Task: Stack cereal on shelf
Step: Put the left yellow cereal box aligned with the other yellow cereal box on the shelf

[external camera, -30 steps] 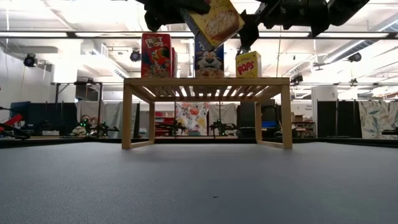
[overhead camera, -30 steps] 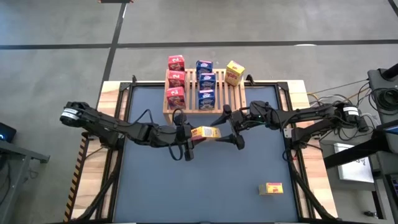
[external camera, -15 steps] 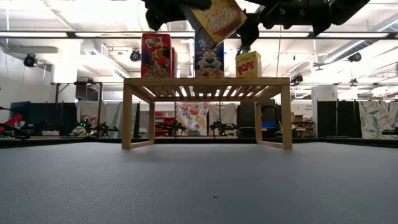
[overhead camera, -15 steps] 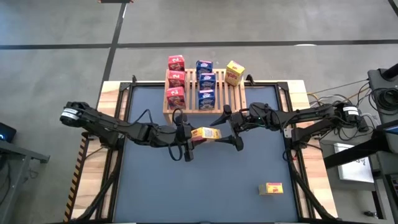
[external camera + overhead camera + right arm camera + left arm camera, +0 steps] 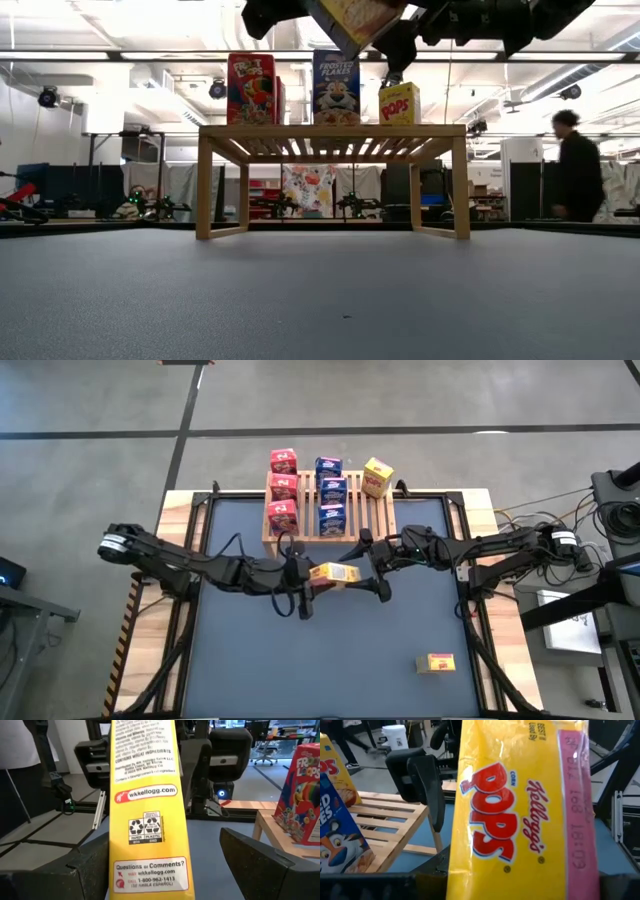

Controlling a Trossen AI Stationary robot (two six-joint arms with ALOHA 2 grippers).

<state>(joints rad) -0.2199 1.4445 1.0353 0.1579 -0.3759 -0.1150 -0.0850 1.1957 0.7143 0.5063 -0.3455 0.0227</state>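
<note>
- The light wooden slatted shelf [image 5: 328, 510] stood at the far edge of the dark blue-grey table mat [image 5: 330, 650], centred between the two arms.
- On the shelf, three red cereal boxes [image 5: 282, 488] stood in a column on the left side, three blue cereal boxes [image 5: 330, 490] in a column beside them, and one yellow cereal box [image 5: 377, 476] stood at the far right corner.
- In the low view the red front box [image 5: 251, 89], the blue front box [image 5: 336, 87] and the yellow "Pops" box [image 5: 399, 103] stood upright on the slats.
- A second yellow cereal box, the held one [image 5: 333, 573], hung above the mat just in front of the shelf, between the two grippers.
- The left gripper [image 5: 303, 576] was at the held box's left end, fingers pinched on it; the left wrist view showed the box's "Pops" face [image 5: 520, 815] filling the frame.
- The right gripper [image 5: 368, 568] was at the box's right end, its fingers spread to either side of the box; whether they touched it could not be told.
- A third yellow cereal box [image 5: 436, 662] lay flat on the mat near the front right, well apart from both arms.
- A person in dark clothing [image 5: 577, 170] stood in the room beyond the table.
</note>
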